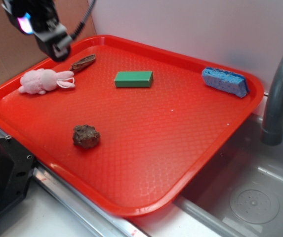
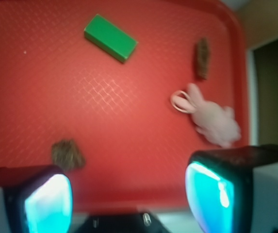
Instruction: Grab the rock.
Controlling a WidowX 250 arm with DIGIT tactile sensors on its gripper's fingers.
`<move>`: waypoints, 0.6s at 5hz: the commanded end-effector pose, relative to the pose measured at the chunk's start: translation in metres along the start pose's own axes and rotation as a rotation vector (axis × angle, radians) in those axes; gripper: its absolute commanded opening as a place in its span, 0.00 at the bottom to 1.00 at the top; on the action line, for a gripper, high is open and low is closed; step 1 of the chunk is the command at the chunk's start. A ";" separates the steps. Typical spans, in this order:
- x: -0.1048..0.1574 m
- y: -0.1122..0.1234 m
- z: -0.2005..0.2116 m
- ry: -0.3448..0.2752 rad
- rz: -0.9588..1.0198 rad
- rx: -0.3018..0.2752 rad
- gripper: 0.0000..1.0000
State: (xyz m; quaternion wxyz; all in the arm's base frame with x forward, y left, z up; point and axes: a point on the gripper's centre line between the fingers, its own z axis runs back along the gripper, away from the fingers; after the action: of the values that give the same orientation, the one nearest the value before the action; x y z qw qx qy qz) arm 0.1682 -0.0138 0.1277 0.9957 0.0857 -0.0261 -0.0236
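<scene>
Hovering gripper (image 2: 129, 194) above the red tray's (image 1: 190, 163) 10 o'clock corner, fingers (image 2: 46, 201) spread wide, holding nothing | rock (image 1: 86, 137) lies alone at 7 o'clock on the tray, well apart from gripper | pink bunny (image 1: 45, 80) at 9 o'clock, bark piece (image 1: 83, 62) near it | green block (image 1: 134, 79) at 12 | blue sponge (image 1: 225, 82) at 2

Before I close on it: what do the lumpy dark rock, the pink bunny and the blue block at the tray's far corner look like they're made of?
The lumpy dark brown-grey rock looks like real stone: rough, pitted, matte. The pink bunny appears to be soft plush fabric, fuzzy with no shine. The blue rectangular block looks like a porous foam sponge with a dimpled surface. All sit on a glossy red tray, probably hard plastic with a moulded diamond texture.
</scene>
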 end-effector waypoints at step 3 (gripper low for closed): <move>-0.024 -0.037 -0.076 -0.078 -0.177 -0.231 1.00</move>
State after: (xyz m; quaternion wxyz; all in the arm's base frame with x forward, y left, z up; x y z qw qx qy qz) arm 0.1418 -0.0325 0.0420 0.9916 -0.0275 -0.0422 -0.1187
